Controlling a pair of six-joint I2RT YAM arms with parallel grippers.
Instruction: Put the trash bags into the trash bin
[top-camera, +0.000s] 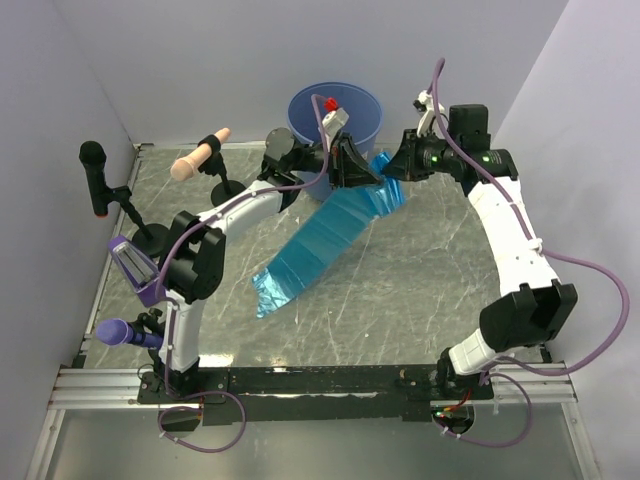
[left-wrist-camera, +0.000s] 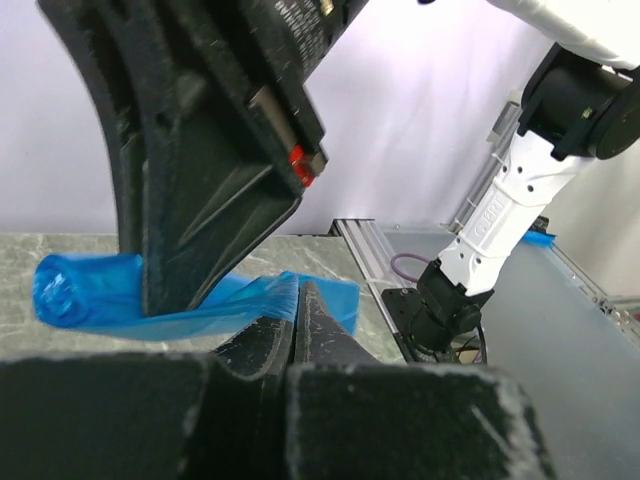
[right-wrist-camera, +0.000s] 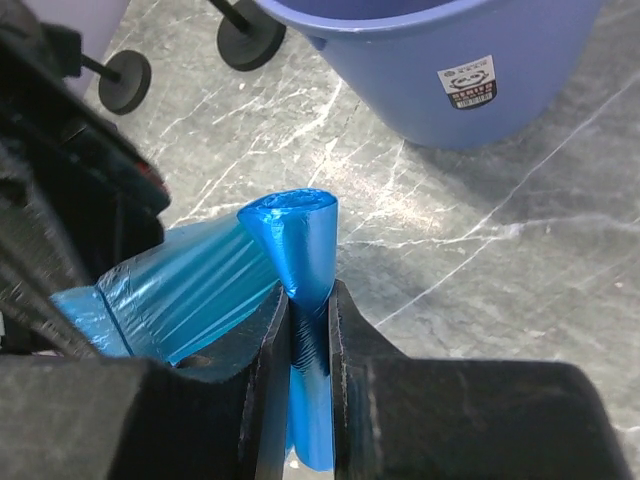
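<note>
Though unclear from overhead, the right pincer (right-wrist-camera: 310, 312) clamps the trash bags (right-wrist-camera: 296, 228).

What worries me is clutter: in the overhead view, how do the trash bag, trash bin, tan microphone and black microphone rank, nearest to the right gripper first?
1. trash bag, pinched in the right gripper
2. trash bin, just beyond, leftward
3. tan microphone, back left
4. black microphone, far left

Both arms reach forward, wrists nearly meeting. Left gripper (left-wrist-camera: 298, 298) jaws closed tight. Right gripper (right-wrist-camera: 310, 318) partly closed, pinching trash bags (right-wrist-camera: 298, 232) between its fingers.
</note>
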